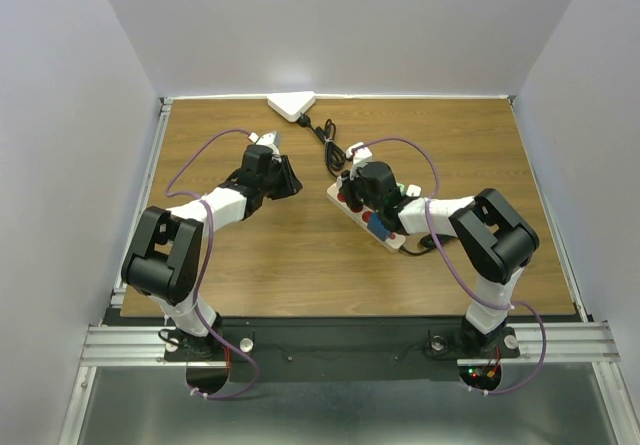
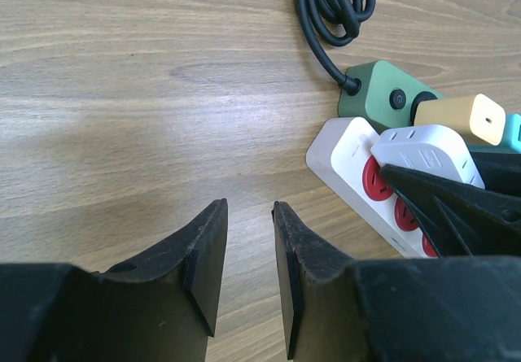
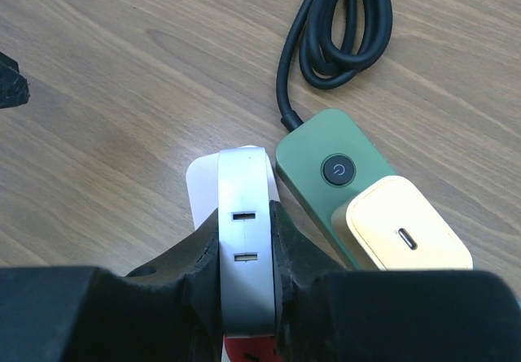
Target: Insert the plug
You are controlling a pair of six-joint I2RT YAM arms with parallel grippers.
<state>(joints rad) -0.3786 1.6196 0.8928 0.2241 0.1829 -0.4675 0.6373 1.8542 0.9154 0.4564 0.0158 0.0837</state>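
My right gripper (image 3: 244,215) is shut on the white plug (image 3: 242,248), a flat block with two small slots on its top face. It holds the plug over the end of the white power strip (image 2: 346,154), above a red socket (image 2: 373,185). The plug (image 2: 423,154) hides its own prongs, so I cannot tell whether they are in the socket. My left gripper (image 2: 249,207) hangs over bare wood to the left of the strip, open by a narrow gap with nothing between its fingers. In the top view the left gripper (image 1: 287,181) and right gripper (image 1: 352,193) face each other.
A green power strip (image 3: 326,159) lies against the white one, with a yellow charger (image 3: 407,236) plugged into it. Its coiled black cable (image 3: 338,28) lies behind. A white triangular block (image 1: 292,105) sits at the table's far edge.
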